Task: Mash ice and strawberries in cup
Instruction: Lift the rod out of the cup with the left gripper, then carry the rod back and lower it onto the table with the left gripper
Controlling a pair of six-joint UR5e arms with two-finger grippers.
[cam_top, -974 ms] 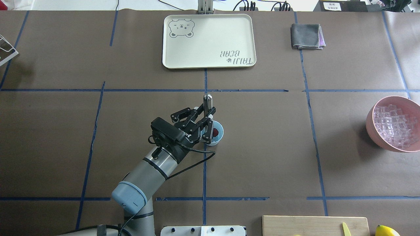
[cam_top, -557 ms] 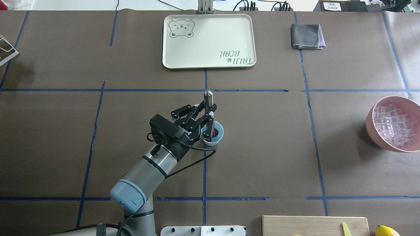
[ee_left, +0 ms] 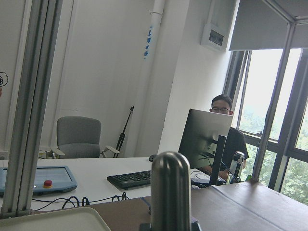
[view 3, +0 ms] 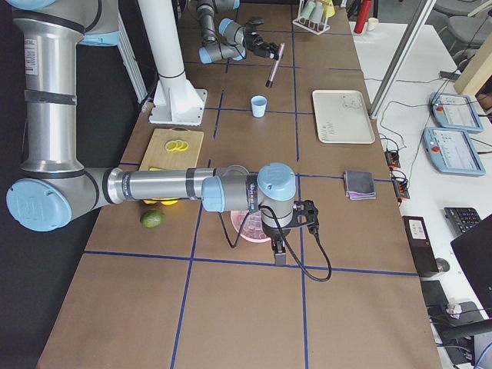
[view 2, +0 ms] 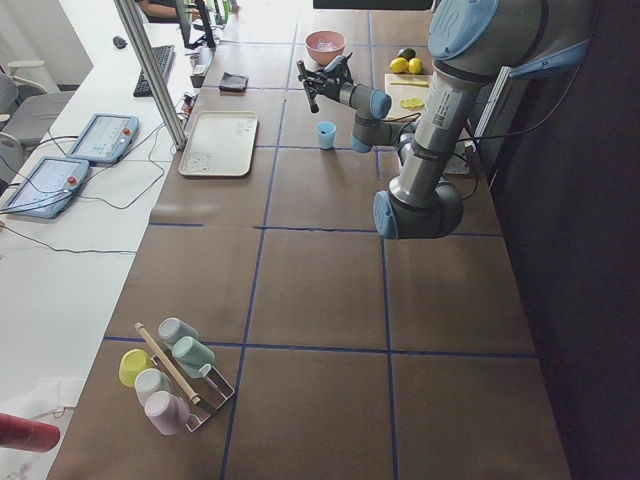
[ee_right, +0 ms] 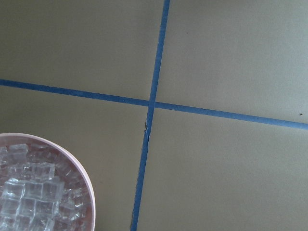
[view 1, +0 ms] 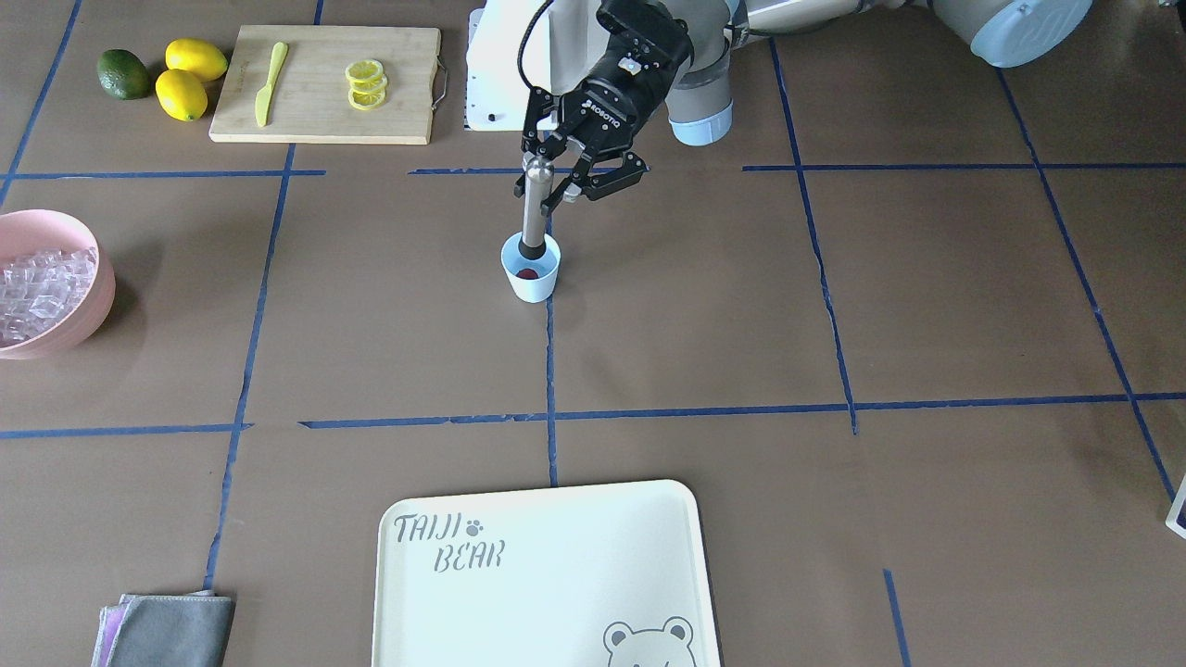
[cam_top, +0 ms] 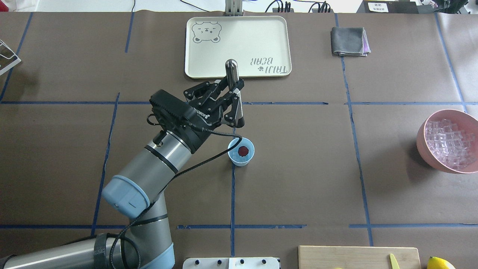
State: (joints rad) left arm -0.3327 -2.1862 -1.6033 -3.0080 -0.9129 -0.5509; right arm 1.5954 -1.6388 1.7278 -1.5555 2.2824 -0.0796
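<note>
The pale blue cup (cam_top: 241, 151) stands mid-table with one red strawberry (cam_top: 243, 150) at its bottom; I see no ice in it. My left gripper (cam_top: 234, 91) is shut on a steel muddler (cam_top: 232, 73), held upright and well above the cup (view 3: 259, 106), as the exterior right view shows. The muddler's rounded top shows at the bottom of the left wrist view (ee_left: 170, 192). The ice (cam_top: 448, 142) lies heaped in the pink bowl (cam_top: 429, 157) at the far right. My right gripper (view 3: 278, 247) hangs beside that bowl; it is open.
A cream bear tray (cam_top: 237, 46) lies at the far edge, with a folded grey cloth (cam_top: 349, 41) to its right. A cutting board (view 1: 324, 83) with lemon slices and a yellow knife sits near the robot base, with lemons (view 1: 185, 79) and an avocado beside it.
My left gripper has risen with the muddler, lifting it out of the cup. The strawberry now shows uncovered in the cup.
</note>
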